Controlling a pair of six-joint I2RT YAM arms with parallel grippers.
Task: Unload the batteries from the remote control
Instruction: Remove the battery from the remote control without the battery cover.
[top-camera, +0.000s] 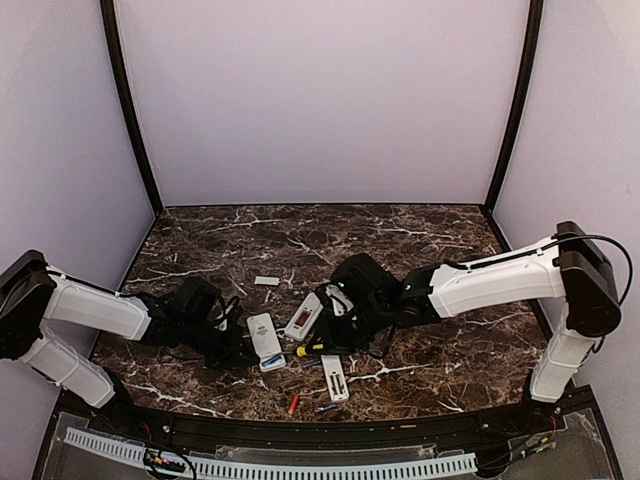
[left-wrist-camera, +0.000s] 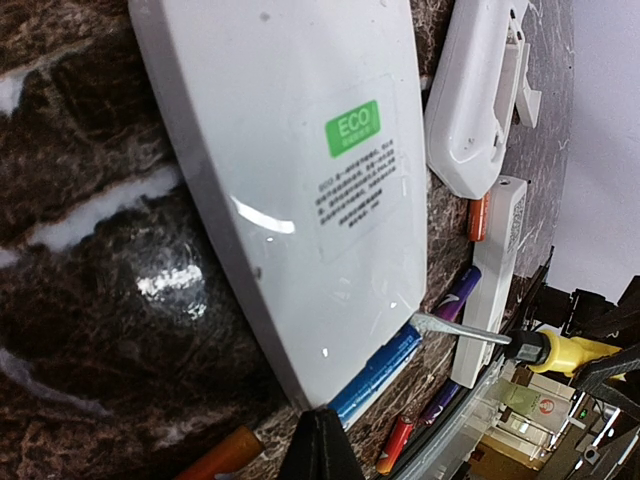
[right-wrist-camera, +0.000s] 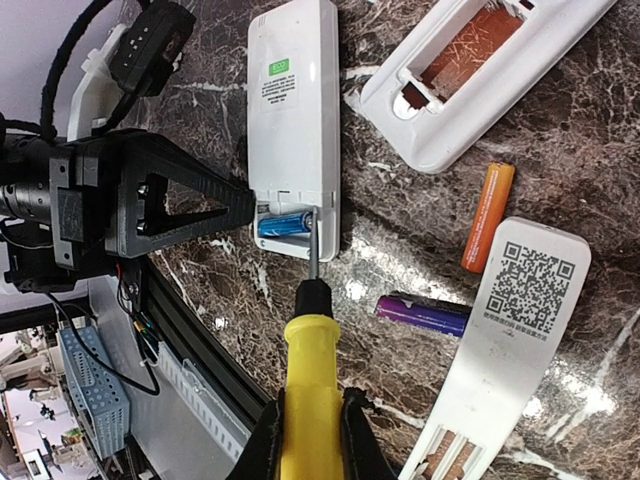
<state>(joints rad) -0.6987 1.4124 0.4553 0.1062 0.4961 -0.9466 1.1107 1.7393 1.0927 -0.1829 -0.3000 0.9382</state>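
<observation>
A white remote control (right-wrist-camera: 292, 120) with a green ECO label lies back-up, its end compartment open. One blue battery (right-wrist-camera: 285, 224) still lies inside it. My right gripper (right-wrist-camera: 310, 405) is shut on a yellow-handled screwdriver (right-wrist-camera: 308, 340), whose metal tip reaches into the compartment beside the blue cell. My left gripper (left-wrist-camera: 320, 425) is shut with nothing in it, its tip at the remote's (left-wrist-camera: 300, 170) near corner next to the blue battery (left-wrist-camera: 375, 375). Loose batteries lie on the table: an orange one (right-wrist-camera: 488, 216) and a purple one (right-wrist-camera: 422, 312).
A second remote (right-wrist-camera: 480, 70) lies with its empty compartment up, and a third with a QR code (right-wrist-camera: 510, 330) lies nearby. More loose cells (top-camera: 293, 403) rest by the front edge. A small white cover plate (top-camera: 266, 281) lies further back on the marble table (top-camera: 420, 240).
</observation>
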